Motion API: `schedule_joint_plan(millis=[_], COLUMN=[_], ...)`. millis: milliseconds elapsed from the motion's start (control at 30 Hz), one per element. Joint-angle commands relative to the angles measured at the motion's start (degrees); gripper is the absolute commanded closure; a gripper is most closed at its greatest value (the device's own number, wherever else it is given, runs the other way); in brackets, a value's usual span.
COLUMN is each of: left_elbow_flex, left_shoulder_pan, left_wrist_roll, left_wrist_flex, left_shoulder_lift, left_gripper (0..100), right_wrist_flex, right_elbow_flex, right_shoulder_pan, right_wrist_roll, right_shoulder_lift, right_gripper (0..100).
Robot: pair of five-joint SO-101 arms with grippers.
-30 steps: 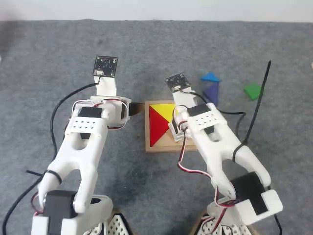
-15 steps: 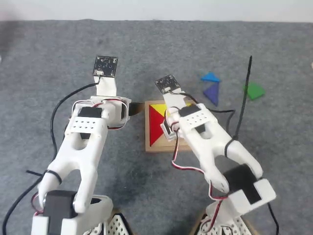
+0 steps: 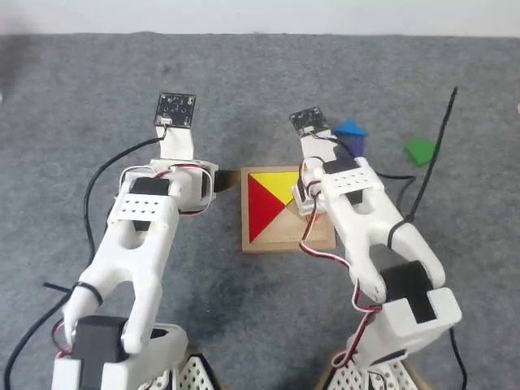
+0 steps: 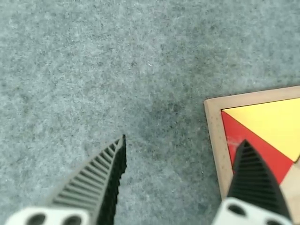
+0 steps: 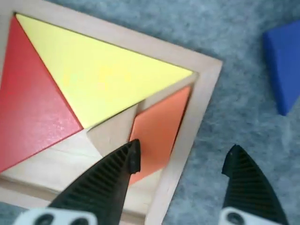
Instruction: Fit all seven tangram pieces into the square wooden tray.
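The square wooden tray (image 3: 276,242) lies between the two arms. In it lie a red triangle (image 3: 263,208) and a yellow triangle (image 3: 281,184). The right wrist view shows the same yellow triangle (image 5: 103,75) and red triangle (image 5: 33,112), plus an orange piece (image 5: 157,133) in the tray's corner. My right gripper (image 5: 183,152) hangs open above the tray rim (image 5: 197,117) beside the orange piece, holding nothing. My left gripper (image 4: 183,140) is open and empty over the carpet, just off the tray's corner (image 4: 213,122).
Loose pieces lie on the grey carpet beyond the tray's far right: a blue triangle (image 3: 350,127), a purple piece (image 3: 355,147) partly behind the right arm, and a green piece (image 3: 420,150). A black cable (image 3: 431,162) rises at the right.
The right arm swung left over the tray, then back to the right, uncovering more of the tray. The left arm has not moved.
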Motion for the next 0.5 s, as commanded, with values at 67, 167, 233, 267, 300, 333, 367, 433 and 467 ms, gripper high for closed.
schedule_joint_plan(millis=[67,167,233,267,300,333,367,433,467], left_elbow_flex=[-0.3,-0.3,-0.3,-0.3,-0.3,-0.3,-0.3,-0.3,-0.3], left_shoulder_pan=[-0.1,-0.1,-0.1,-0.1,-0.1,-0.1,-0.1,-0.1,-0.1], left_wrist_roll=[0.1,0.1,0.1,0.1,0.1,0.1,0.1,0.1,0.1], left_wrist_flex=[-1.0,-1.0,-1.0,-1.0,-1.0,-1.0,-1.0,-1.0,-1.0], left_shoulder_lift=[-0.4,-0.4,-0.4,-0.4,-0.4,-0.4,-0.4,-0.4,-0.4], left_gripper=[65,65,65,65,65,65,65,65,65], right_wrist_flex=[1.8,3.0,3.6,4.1,4.1,3.8,3.6,2.9,2.7], right_elbow_flex=[-3.2,-3.0,-2.8,-2.5,-2.0,-1.5,-0.9,-0.3,-0.2], right_shoulder_pan=[0.7,0.7,1.1,1.3,1.5,1.5,1.5,1.8,1.9], right_wrist_roll=[0.8,0.6,0.7,0.7,0.7,0.7,0.7,0.7,0.7], right_shoulder_lift=[-1.2,-4.1,-5.7,-5.9,-5.9,-5.6,-5.1,-3.1,-1.9], right_gripper=[69.9,69.9,69.9,69.9,69.9,69.9,69.9,69.9,69.9])
